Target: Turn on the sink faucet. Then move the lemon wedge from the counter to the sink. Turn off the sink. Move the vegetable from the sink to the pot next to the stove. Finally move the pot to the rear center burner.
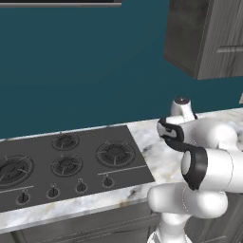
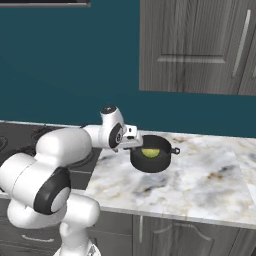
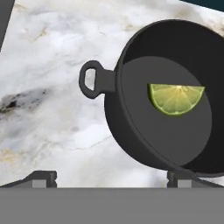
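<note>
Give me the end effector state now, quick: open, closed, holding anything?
End effector: open, holding nothing, poised over the pot that has the lemon wedge inside.

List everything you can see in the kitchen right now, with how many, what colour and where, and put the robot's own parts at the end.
pot: one, black, on the counter right of the stove, loop handles at its sides
lemon wedge: one, yellow-green, lying inside the pot
counter: one, white-grey marble, running along the wall
stove: one, black cooktop with ringed burners and front knobs, set into the counter
wall cabinets: grey wood, above the counter
base cabinets: grey wood, below the counter
arm: one, white with dark joints
gripper: one, open, above the pot's near rim
</note>
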